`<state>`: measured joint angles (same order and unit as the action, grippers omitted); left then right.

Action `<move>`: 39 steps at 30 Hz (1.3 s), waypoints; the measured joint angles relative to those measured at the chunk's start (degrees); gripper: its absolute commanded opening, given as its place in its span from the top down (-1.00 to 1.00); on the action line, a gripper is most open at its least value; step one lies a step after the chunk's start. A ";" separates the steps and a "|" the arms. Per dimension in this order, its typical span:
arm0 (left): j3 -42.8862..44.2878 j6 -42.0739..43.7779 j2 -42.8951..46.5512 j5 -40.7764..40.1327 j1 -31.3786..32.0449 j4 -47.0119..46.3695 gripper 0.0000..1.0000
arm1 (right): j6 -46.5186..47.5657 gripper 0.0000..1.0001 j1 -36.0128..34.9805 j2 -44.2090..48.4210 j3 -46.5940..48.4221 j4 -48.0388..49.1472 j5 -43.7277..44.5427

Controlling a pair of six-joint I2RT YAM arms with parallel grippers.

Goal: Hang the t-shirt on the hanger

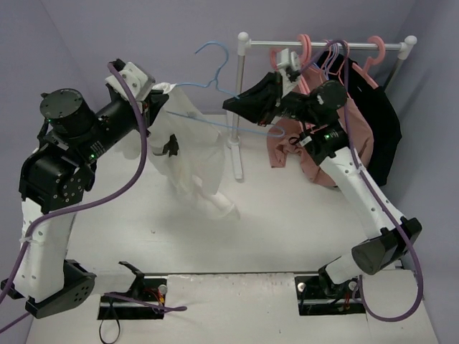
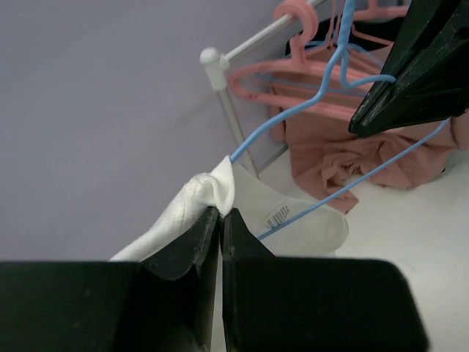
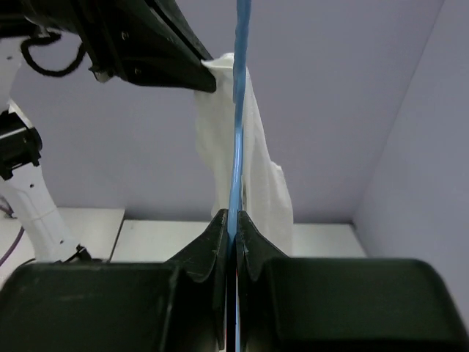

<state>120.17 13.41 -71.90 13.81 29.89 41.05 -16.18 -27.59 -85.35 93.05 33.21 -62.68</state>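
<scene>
The white t-shirt (image 1: 192, 154) hangs in the air at the left, its lower end trailing on the table. My left gripper (image 1: 163, 89) is shut on a bunched fold at the t-shirt's (image 2: 209, 192) top, seen close in the left wrist view (image 2: 221, 211). The light-blue hanger (image 1: 215, 77) is held level, and its left end goes into the cloth by the neck label. My right gripper (image 1: 231, 106) is shut on the hanger's wire (image 3: 237, 132), which runs upright between its jaws (image 3: 234, 217) with the t-shirt (image 3: 253, 165) behind it.
A white clothes rack (image 1: 323, 44) stands at the back right with pink hangers (image 1: 305, 47), a dusty-pink top (image 1: 315, 147) and a black garment (image 1: 379, 125). Its post (image 1: 239, 107) is just behind the hanger. Purple cables (image 1: 140, 168) loop off both arms.
</scene>
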 measured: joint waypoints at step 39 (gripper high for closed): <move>-29.54 2.33 9.73 15.97 -1.14 1.77 1.00 | -0.19 1.00 -7.40 3.01 -28.88 9.83 -2.38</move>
<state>90.63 15.75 -62.17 29.78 28.75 42.82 -16.37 -34.99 -82.35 64.17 43.05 -65.06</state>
